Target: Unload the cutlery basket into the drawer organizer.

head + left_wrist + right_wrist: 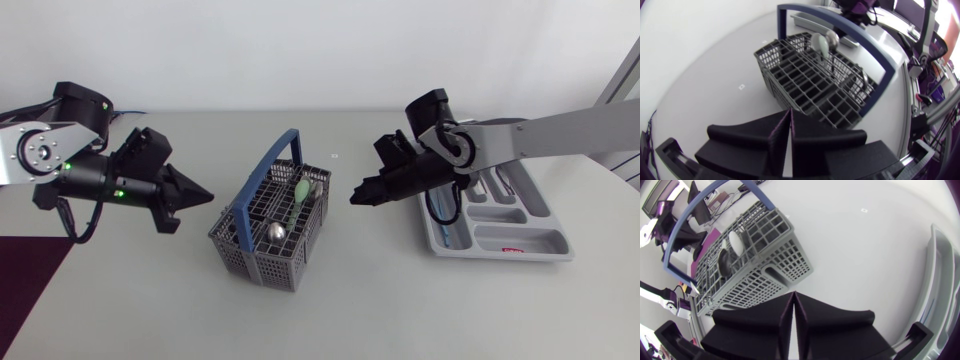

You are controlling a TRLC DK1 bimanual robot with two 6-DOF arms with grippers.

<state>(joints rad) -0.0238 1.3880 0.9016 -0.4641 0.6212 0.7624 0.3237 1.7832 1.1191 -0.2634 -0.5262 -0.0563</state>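
Observation:
The grey cutlery basket [262, 243] with a blue handle [285, 148] stands mid-table. A metal spoon [276, 232] and a pale green spoon [301, 186] stick up from it. My left gripper [205, 193] is shut and empty, pointing at the basket from its left. My right gripper [357, 197] is also shut and empty, just right of the basket. The grey drawer organizer [558, 255] lies behind the right arm. In the left wrist view the basket [805, 85] is right ahead of the shut fingertips [790, 112]. The right wrist view has the basket [765, 270] ahead of its gripper [793, 296].
The organizer holds a few silver metal pieces [498, 186] in its far compartments and a blue one in a long side compartment. A small white mark [333, 156] lies on the table behind the basket. In the right wrist view the organizer's rim [940, 270] is beside my right gripper.

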